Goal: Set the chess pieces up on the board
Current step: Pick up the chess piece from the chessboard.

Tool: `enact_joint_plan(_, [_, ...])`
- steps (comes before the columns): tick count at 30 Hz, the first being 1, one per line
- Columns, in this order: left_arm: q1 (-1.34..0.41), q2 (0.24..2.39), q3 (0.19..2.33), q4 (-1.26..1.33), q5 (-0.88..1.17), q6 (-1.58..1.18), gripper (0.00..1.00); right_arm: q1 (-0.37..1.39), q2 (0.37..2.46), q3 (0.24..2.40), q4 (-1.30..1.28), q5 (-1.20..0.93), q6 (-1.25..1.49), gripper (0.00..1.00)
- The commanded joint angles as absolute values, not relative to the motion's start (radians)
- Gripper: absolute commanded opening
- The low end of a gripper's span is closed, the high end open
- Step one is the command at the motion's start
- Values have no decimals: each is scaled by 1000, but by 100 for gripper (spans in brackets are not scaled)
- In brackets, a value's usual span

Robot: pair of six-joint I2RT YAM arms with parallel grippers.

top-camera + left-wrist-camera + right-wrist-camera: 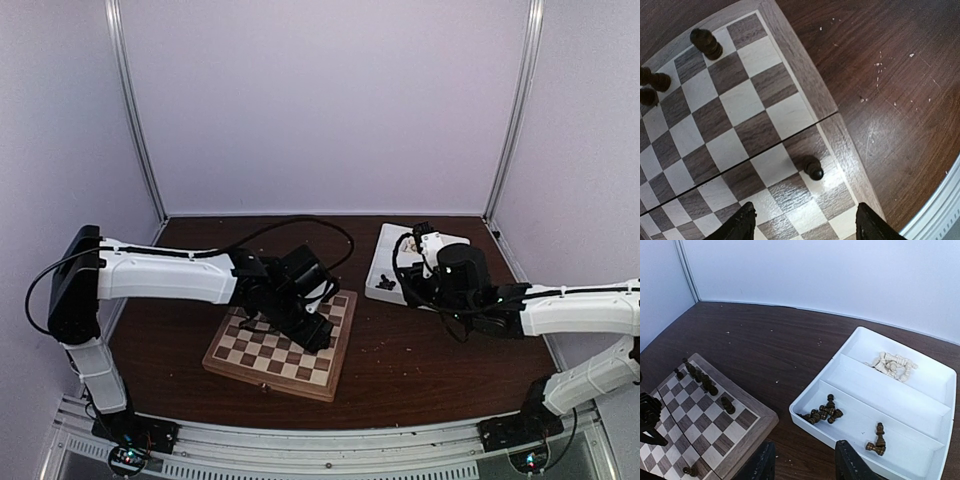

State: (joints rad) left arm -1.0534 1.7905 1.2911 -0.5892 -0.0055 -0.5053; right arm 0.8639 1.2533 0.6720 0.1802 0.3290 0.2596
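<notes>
The board (270, 362) lies left of centre on the table. My left gripper (315, 335) hangs over its right side. In the left wrist view it (805, 224) is open and empty above the squares near the board (805, 75) edge. One dark piece (813, 170) stands just ahead of the fingers, and three more (706, 43) stand farther off. My right gripper (805, 465) is open and empty in front of the white tray (810, 428). Dark pieces (822, 413) and two more (877, 440) lie in the tray's near compartment. Pale pieces (892, 365) lie in its far one.
The white tray (385, 255) sits at the back right, with my right gripper (418, 240) in front of it. A row of dark pieces (702, 380) stands along the board's far edge. Pale crumbs speckle the dark table (880, 65). A metal rail (940, 210) runs along the table's near edge.
</notes>
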Motion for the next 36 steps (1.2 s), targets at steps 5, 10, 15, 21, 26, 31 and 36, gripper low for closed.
enact_joint_plan(5, [-1090, 1911, 1456, -713, -99, -514, 60, 828, 1165, 582, 161, 347, 301, 43])
enact_joint_plan(10, [-1091, 1948, 1487, -716, -94, -517, 46, 826, 1132, 546, 192, 324, 298, 43])
enact_joint_plan(15, [-1091, 1972, 1503, -716, -77, -519, 41, 821, 1110, 534, 193, 328, 285, 46])
enact_joint_plan(21, [-1090, 1989, 1518, -716, -58, -522, 27, 816, 1106, 532, 192, 323, 284, 46])
enact_joint_plan(26, [-1090, 2004, 1530, -725, -58, -520, 24, 813, 1112, 530, 196, 321, 282, 47])
enact_joint_plan(31, [-1090, 2020, 1542, -732, -46, -518, 16, 809, 1113, 529, 198, 318, 284, 47])
enact_joint_plan(36, [-1090, 2024, 1549, -736, -54, -518, 9, 806, 1113, 524, 202, 314, 285, 47])
